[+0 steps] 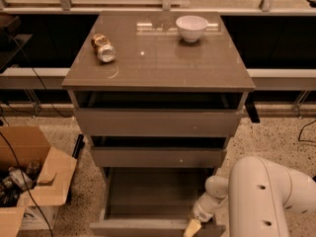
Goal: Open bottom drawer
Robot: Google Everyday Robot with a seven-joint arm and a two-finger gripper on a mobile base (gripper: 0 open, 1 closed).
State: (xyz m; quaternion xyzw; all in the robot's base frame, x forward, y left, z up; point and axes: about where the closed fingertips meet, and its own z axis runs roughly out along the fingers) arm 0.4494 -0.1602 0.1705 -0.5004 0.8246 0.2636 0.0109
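The bottom drawer (pixel 148 227) is the lowest of the cabinet's three grey-brown fronts. It stands pulled far out toward me, and its plain grey inside (pixel 153 194) shows. Its front panel lies at the lower edge of the camera view. My gripper (pixel 193 226) sits at the right end of that front panel, at the end of my white arm (pixel 261 196). One pale yellowish fingertip shows there. The other finger is out of sight.
On the cabinet top (pixel 158 58) lie a tipped can (pixel 103 48) at the left and a white bowl (pixel 191 27) at the back. The top (pixel 158 122) and middle (pixel 158 157) drawers stand slightly out. An open cardboard box (pixel 24 181) with items stands on the floor at the left.
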